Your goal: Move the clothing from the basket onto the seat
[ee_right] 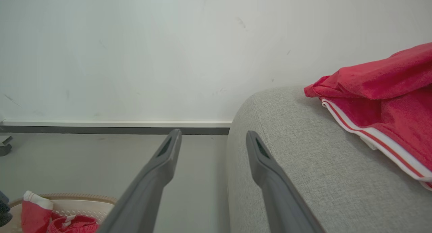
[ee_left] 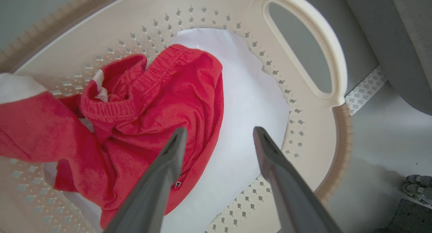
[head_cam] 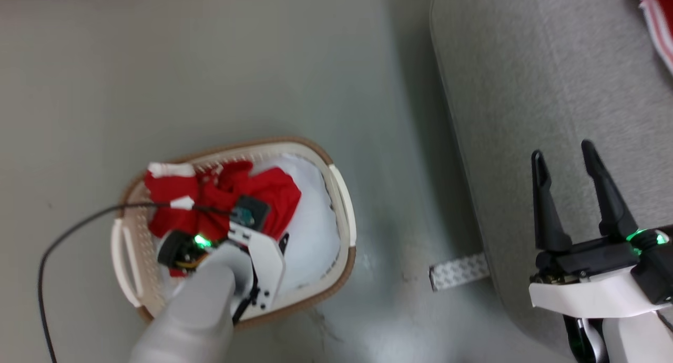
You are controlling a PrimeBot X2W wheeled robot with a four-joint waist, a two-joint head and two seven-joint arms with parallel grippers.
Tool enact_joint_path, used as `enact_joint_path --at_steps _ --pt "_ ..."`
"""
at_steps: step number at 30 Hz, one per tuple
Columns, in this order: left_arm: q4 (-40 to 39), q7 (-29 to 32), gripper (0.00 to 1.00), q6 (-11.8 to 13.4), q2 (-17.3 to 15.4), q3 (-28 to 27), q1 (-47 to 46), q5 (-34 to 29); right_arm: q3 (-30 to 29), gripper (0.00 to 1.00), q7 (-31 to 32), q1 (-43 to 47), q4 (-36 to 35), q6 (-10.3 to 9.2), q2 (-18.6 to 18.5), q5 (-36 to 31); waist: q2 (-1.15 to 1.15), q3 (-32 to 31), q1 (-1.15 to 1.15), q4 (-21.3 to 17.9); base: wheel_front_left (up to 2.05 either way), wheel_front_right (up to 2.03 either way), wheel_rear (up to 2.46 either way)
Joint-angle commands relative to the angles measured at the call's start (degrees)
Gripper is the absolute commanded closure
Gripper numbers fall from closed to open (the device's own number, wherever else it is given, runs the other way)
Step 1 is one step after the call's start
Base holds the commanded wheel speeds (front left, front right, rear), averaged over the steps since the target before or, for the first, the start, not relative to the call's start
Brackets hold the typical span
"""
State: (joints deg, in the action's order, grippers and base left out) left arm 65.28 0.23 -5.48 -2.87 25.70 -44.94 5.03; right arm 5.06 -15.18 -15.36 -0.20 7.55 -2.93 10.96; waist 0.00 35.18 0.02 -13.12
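Clothing [ee_left: 162, 101] is lying in the basket [ee_left: 303, 135] beneath the left gripper [ee_left: 220, 131], bunching toward one finger; the gripper is hovering open, empty.

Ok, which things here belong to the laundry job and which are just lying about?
Job:
red clothes in the basket
sofa
red garment already on the sofa
left claw, open over the clothes
right claw, open

Lying about:
white pad in the basket
black cable
patterned strip beside the sofa
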Motion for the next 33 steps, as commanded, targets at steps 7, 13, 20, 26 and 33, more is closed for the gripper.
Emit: enact_joint_path --at_steps 7,13,20,26,33 --pt "3.6 -0.8 0.0 0.8 -2.4 0.2 -6.5 -0.4 0.9 0.0 0.0 -2.2 -3.4 -0.12 0.1 1.7 0.0 12.0 -0.02 -1.9 0.0 0.0 0.0" --pt "5.3 -1.0 0.0 1.2 -3.9 0.7 -10.5 -0.5 2.9 0.0 0.0 -3.2 -5.2 -0.12 0.0 2.6 0.0 16.3 -0.02 -2.3 0.0 0.0 0.0" --pt "7.0 1.0 0.57 1.1 -4.8 1.4 -13.2 -0.4 3.5 0.0 0.0 -3.3 -6.7 -0.12 0.0 3.3 0.0 19.2 -0.02 -3.1 0.0 0.0 0.0" --pt "7.8 1.2 1.0 -0.1 -3.6 1.7 -12.2 1.1 2.4 0.0 0.0 -2.9 -6.1 -0.12 0.1 4.0 0.0 18.2 -0.02 -2.6 0.0 0.0 0.0" --pt "7.3 -5.4 1.0 -1.1 -1.4 0.9 -8.0 4.5 1.5 0.0 0.0 -1.1 -3.6 -0.12 0.0 4.3 0.0 9.4 -0.02 0.9 0.0 0.0 0.0"
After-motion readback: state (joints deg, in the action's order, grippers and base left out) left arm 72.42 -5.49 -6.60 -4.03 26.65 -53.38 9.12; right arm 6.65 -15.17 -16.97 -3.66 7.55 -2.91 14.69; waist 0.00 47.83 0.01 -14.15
